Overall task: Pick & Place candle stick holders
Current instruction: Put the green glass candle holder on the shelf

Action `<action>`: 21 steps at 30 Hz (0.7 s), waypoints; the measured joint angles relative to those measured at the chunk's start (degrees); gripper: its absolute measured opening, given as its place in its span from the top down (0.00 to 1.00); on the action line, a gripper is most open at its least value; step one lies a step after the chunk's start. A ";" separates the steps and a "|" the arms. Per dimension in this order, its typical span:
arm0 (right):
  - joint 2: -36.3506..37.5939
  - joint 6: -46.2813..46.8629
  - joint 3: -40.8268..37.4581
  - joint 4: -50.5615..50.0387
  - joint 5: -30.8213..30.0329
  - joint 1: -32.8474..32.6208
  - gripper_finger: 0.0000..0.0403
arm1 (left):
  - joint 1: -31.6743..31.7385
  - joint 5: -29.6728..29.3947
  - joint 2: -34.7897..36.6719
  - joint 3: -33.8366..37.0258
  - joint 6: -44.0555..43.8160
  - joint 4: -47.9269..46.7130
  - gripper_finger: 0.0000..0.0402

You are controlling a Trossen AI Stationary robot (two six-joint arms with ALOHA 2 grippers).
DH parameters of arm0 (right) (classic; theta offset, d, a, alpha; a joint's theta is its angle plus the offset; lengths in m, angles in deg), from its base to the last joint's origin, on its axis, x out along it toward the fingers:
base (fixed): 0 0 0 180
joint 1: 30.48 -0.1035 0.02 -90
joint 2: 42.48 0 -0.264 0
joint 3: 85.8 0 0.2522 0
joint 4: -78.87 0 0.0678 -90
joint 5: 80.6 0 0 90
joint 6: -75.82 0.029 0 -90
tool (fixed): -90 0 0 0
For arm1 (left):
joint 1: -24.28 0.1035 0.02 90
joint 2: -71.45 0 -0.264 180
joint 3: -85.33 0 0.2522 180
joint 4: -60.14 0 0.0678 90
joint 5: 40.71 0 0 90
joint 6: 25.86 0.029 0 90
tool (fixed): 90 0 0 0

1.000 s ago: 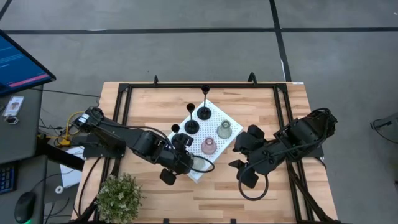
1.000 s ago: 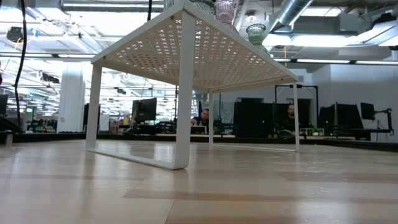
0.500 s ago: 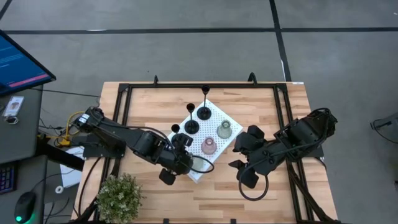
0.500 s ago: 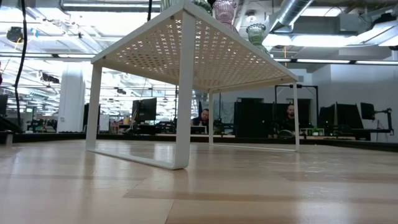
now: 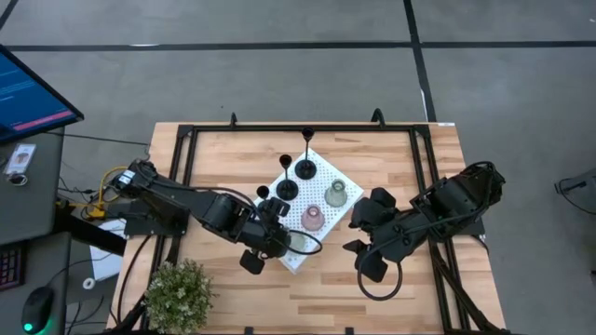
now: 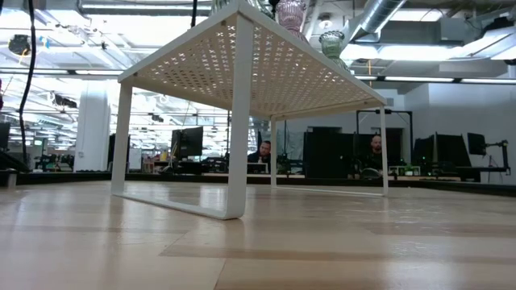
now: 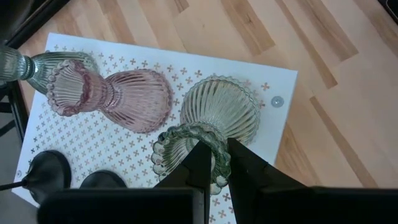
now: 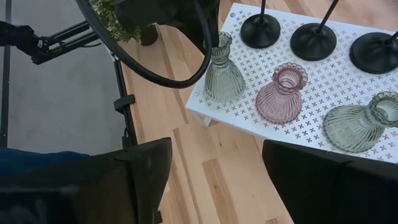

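- Right, my left gripper (image 7: 214,163) is clamped on the rim of the pale green holder (image 7: 217,112), one finger inside the mouth and one outside, near a corner of the white board (image 7: 273,81).
- That holder looks to be standing on the board right under the fingertips; I cannot tell whether its base bears full weight or sits a hair above.
- Just beyond it from the gripper stands the pink holder (image 7: 121,99), almost touching its belly, and past that a second green holder (image 7: 43,65).
- From above, the left gripper (image 5: 277,239) sits over the board's near corner, with the three black holders (image 5: 287,190) farther along, away from my fingers.
- My right gripper (image 8: 214,180) waits over bare table beside the board, fingers spread, holding nothing.
- I judge this as a placing or lifting moment at the corner, so I would keep the wrist square and move only straight up or down.
- The grip is on a thin scalloped lip, so any sideways drag could tip the holder or knock the pink one.
- If releasing, I would part the fingers slowly and rise clear before swinging away.
- The edge is close on the gripper's side; I would not nudge the base that way.
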 joint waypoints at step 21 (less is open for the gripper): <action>0.00 -0.95 0.00 -0.01 0.04 0.00 0.40 | 0.31 0.72 -0.02 0.00 0.26 -0.03 0.86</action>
